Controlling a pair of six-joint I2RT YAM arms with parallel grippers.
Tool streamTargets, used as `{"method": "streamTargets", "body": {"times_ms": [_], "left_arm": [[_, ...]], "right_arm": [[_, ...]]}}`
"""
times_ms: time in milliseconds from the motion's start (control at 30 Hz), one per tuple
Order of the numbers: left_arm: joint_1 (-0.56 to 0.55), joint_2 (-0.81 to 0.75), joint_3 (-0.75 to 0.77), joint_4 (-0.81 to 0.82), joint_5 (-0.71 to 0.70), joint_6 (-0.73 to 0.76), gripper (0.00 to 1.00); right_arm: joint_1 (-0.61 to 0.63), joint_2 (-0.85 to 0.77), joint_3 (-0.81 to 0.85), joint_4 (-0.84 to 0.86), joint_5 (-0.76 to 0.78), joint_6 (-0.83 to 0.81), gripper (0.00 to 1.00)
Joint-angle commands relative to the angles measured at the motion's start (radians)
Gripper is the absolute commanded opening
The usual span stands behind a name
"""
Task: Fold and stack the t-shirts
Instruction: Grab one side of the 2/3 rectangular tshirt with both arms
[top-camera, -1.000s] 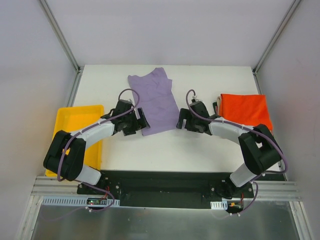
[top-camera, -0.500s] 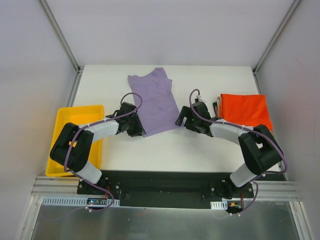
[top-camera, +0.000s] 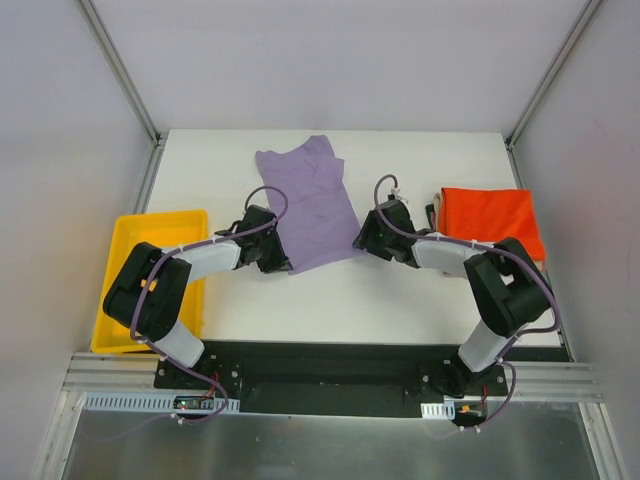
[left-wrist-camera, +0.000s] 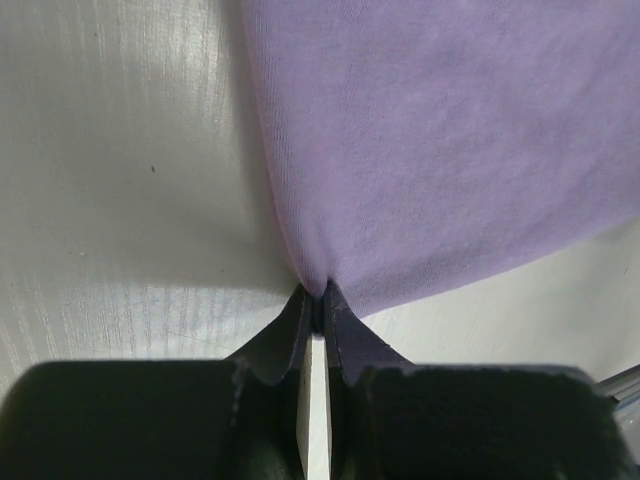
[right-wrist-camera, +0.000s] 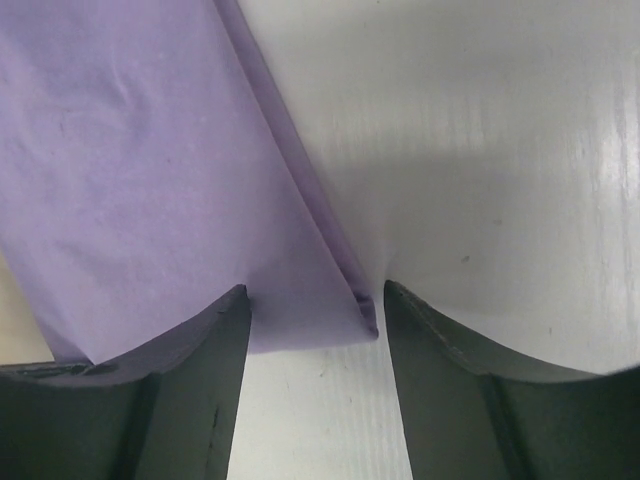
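A white table (top-camera: 400, 300) carries a purple t-shirt (top-camera: 310, 205) at its middle, between the two arms. The shirt lies flat with its long axis running away from the arm bases. It is tilted a little, so the far end leans left and the near edge slants up toward the right. The far end has an uneven outline; the near edge is straight.

A yellow tray (top-camera: 130, 235) sits on the table's left side, beside the left arm. A folded orange t-shirt (top-camera: 490, 220) rests near the table's right edge, apart from the purple one.

The left gripper (left-wrist-camera: 316, 305) is at the purple shirt's near-left corner. Its fingers are pressed together on a pinch of cloth, and the fabric puckers toward the tips in the left wrist view.

The right gripper (right-wrist-camera: 315, 300) is at the near-right corner. Its fingers (right-wrist-camera: 215, 340) are spread, one over the cloth and the other over bare table. The shirt's corner lies in the gap between them, and a doubled, layered edge runs along the shirt's right side.
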Motion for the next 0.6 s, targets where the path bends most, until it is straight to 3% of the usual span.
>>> {"method": "streamTargets", "body": {"times_ms": [0, 67, 233, 367, 567], "left_arm": [[-0.013, -0.004, -0.032, -0.045, -0.051, 0.012, 0.0], [-0.016, -0.014, -0.035, -0.047, -0.049, 0.015, 0.0], [-0.033, -0.058, -0.038, -0.05, -0.041, 0.026, 0.0], [-0.072, -0.136, -0.054, -0.099, -0.048, 0.054, 0.0], [-0.144, -0.364, -0.118, -0.258, 0.027, 0.066, 0.0]], "right_arm": [[0.0, 0.061, 0.054, -0.074, 0.045, 0.003, 0.51], [0.001, 0.079, 0.058, -0.074, 0.031, 0.006, 0.41], [0.007, 0.051, 0.038, -0.078, -0.001, -0.044, 0.03], [0.01, -0.063, -0.011, -0.096, -0.024, -0.107, 0.01], [0.018, -0.259, -0.045, -0.381, -0.19, -0.199, 0.01]]}}
